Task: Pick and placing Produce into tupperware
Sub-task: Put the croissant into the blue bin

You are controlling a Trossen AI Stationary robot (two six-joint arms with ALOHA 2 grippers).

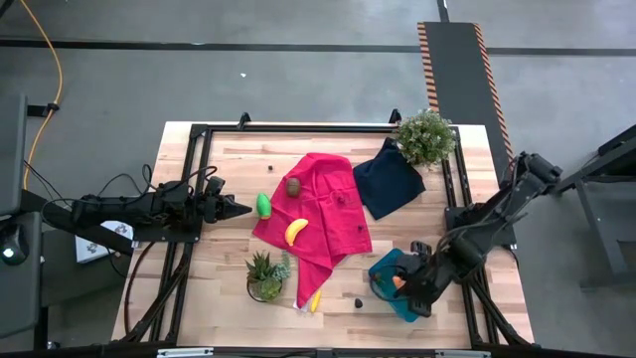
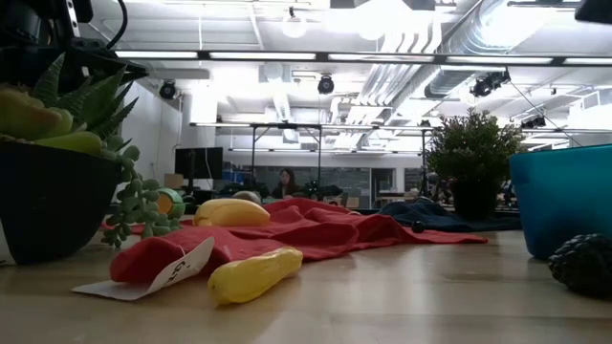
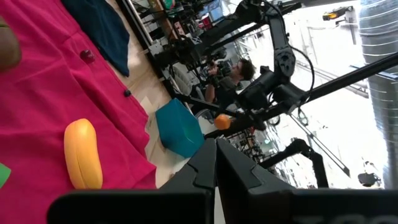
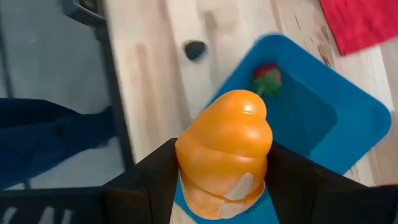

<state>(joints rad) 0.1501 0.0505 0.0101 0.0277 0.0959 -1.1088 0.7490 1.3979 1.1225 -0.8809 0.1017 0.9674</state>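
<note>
The right gripper [image 1: 405, 284] hangs over the teal tub [image 1: 383, 268], its fingers clamped on the orange piece [image 4: 225, 152]; in the right wrist view that piece sits directly above the tub's open inside [image 4: 298, 118], where a small red and green item [image 4: 267, 79] already lies. The tub stands just off the lower right corner of the red cloth [image 1: 328, 204], with a small dark lump [image 1: 359, 301] on the bare wood beside it. On the cloth lie a banana [image 1: 295, 231] near its middle and a brown piece [image 1: 294, 185] toward its upper left edge. A green piece [image 1: 263, 205] rests just off the cloth's left edge, and a second banana [image 1: 315, 300] lies at the cloth's lower tip, beside a price tag [image 2: 182, 267]. The left gripper [image 1: 241, 209] waits left of the cloth, close to the green piece, jaws together. A navy cloth [image 1: 388, 179] lies against the red cloth's upper right side.
</note>
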